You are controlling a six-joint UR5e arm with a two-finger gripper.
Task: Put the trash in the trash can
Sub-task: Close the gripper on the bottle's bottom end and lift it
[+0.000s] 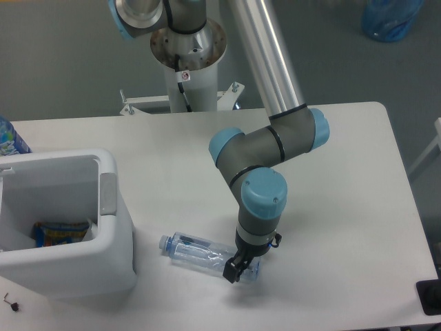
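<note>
The trash in view is a clear crushed plastic bottle [200, 254] lying on its side on the white table, cap toward the left. My gripper [236, 271] points straight down onto the bottle's right end, its dark fingers against the plastic. Whether they are closed on it does not show from this angle. The trash can [118, 234], a white boxy bin with a grey side panel, stands at the table's left, a short gap from the bottle's cap. A colourful packet [62, 232] lies inside it.
An upright blue-labelled bottle [9, 138] peeks in at the far left behind the bin. The arm's base column [187, 62] stands at the back. A blue bag [390, 18] lies on the floor at top right. A dark object [431, 296] sits at the right edge.
</note>
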